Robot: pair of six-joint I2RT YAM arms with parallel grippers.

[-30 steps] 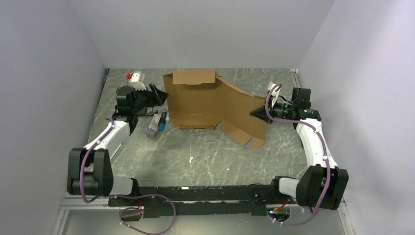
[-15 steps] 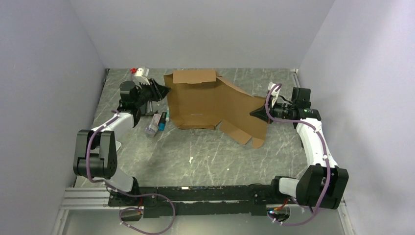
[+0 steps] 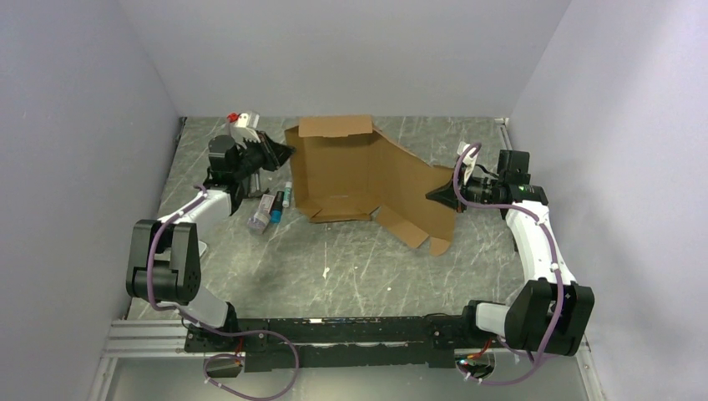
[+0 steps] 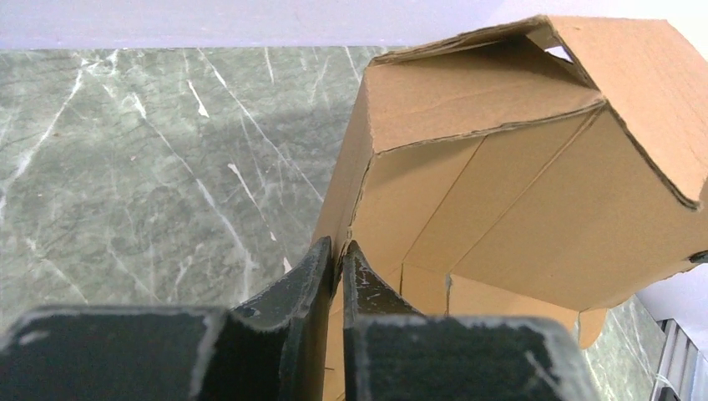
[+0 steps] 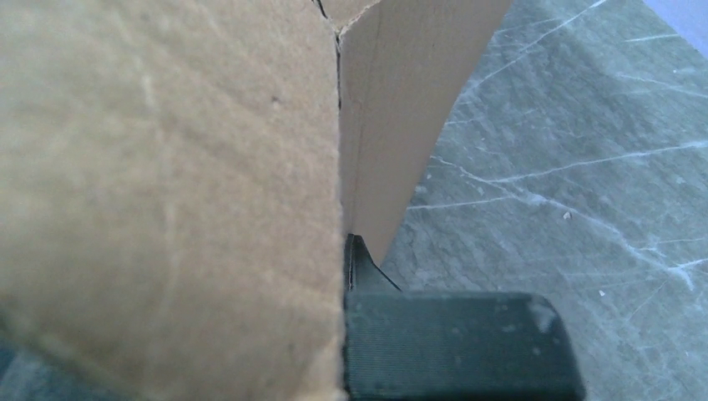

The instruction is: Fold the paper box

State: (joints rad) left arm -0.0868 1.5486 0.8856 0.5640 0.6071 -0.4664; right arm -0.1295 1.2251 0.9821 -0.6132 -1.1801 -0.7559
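At the left of the overhead view, the left arm reaches up toward the back of the surface [image 3: 376,267], a grey, marble-patterned top streaked with pale scratches. The left pincer [image 3: 284,154] sits right at the left edge of the cardboard box [image 3: 351,171]. In its own wrist view, the left pincer [image 4: 336,251] has its two dark fingers pressed almost together, with only a thin slit between them. The near edge of the box's left wall runs down into that slit, so it looks to be pinching the cardboard.

Just below that pincer in the overhead view, a few small bottles and tubes [image 3: 269,209] lie close together on the surface, beside the box's lower left corner.

The box stands in the upper middle of the frame, half formed. Its brown back panel stands upright, a flap folds forward at its top edge, and a wide panel slopes off to the right with loose tabs hanging near the surface.

Further right, the right pincer [image 3: 432,194] meets the far right tip of that sloping panel, which is raised off the surface. In the right wrist view, cardboard fills the left half and hides one finger. The other finger [image 5: 359,267] lies flat against the sheet, so the pincer appears clamped on the panel.
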